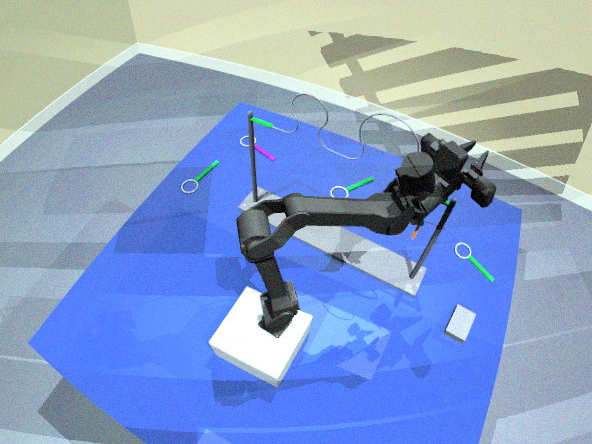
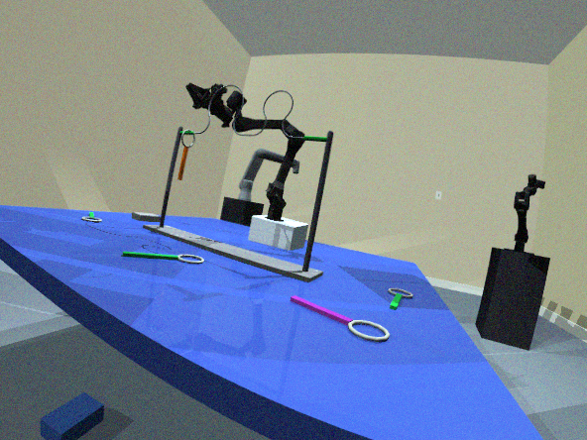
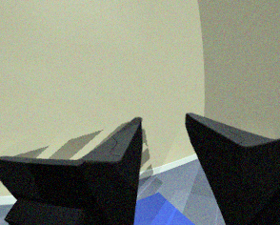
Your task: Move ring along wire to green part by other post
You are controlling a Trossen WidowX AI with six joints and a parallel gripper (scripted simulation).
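Observation:
The ring [image 2: 187, 147] hangs around the green part [image 2: 191, 132] [image 1: 447, 203] beside one post [image 2: 171, 178] [image 1: 433, 238]. Its orange handle [image 2: 182, 164] [image 1: 415, 232] points down; in the top view the arm hides the ring. The other green part [image 1: 262, 122] [image 2: 315, 139] is at the other post [image 1: 252, 160] [image 2: 318, 200]. The thin grey wire [image 1: 303, 94] [image 2: 281, 90] winds between them. My gripper [image 1: 480, 148] [image 2: 190, 95] [image 3: 163, 121] is partly open and empty, above and beyond the ring. The arm overlaps the wire in the top and exterior views; clearance cannot be judged.
The posts stand on a grey base plate [image 1: 370, 262] [image 2: 223, 249]. Around it lie loose rings with green handles [image 1: 205, 171] [image 1: 360, 185] [image 1: 481, 268] and one with a magenta handle [image 1: 264, 152] [image 2: 320, 309]. A pale block [image 1: 460, 323] lies near the right table edge.

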